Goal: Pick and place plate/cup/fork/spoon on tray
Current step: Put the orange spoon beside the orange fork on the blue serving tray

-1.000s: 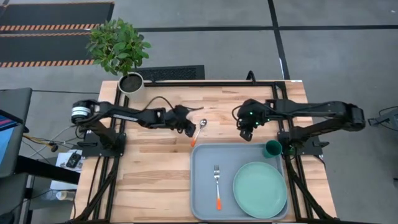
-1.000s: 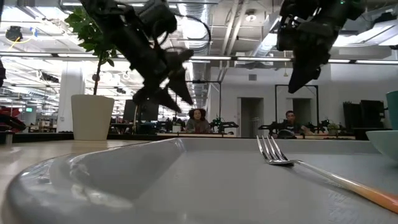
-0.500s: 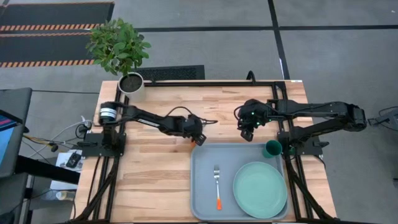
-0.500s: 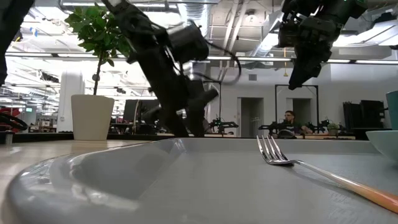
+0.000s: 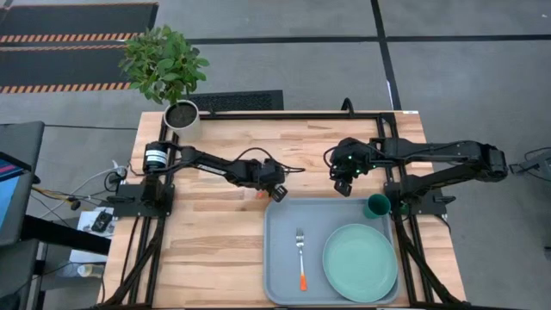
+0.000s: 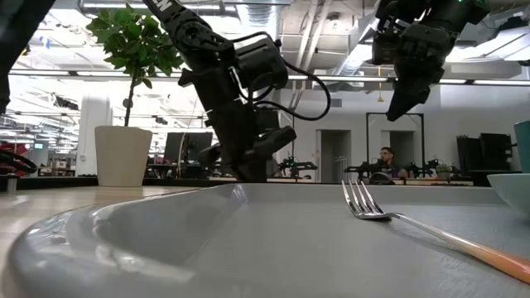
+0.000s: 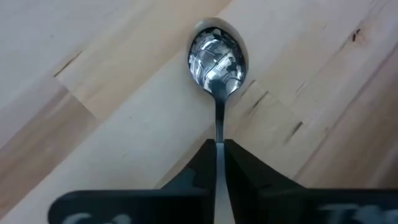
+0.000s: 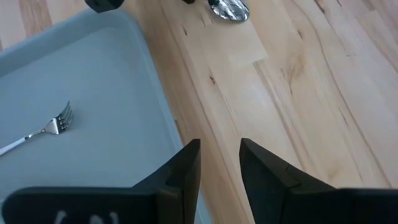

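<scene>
Spoon [image 7: 217, 56] is lying on the wooden surface [image 5: 207, 232] just beyond the tray's [image 5: 284, 258] far left corner, and your left end effector [image 5: 274, 188] is down on it, fingers [image 7: 199, 165] closing tight on the thin metal stem while the bowl is still resting flat on the wood. That grip point is sitting very near the tray's raised rim, so you're working with little slack on that side; the bare planks toward the plant pot [image 5: 181, 114] and along the left half of the surface are giving you open room.

Inside the tray, the fork [image 5: 300, 254] is lying lengthwise in the left part, orange end toward the near edge, and the plate [image 5: 360, 262] is filling the right part, close to the rim. The cup [image 5: 376, 206] is standing inside the tray, in its far right corner.

Your right end effector [image 5: 340, 183] is hovering above the surface beyond the tray's far edge, fingers [image 8: 183, 171] parted and holding nothing, well apart from the left one.

Compared with half a second ago, your left arm is sitting slightly farther along toward the tray corner and lower; a second ago it was raised with the spoon lying in plain sight. The right arm is holding its place.
</scene>
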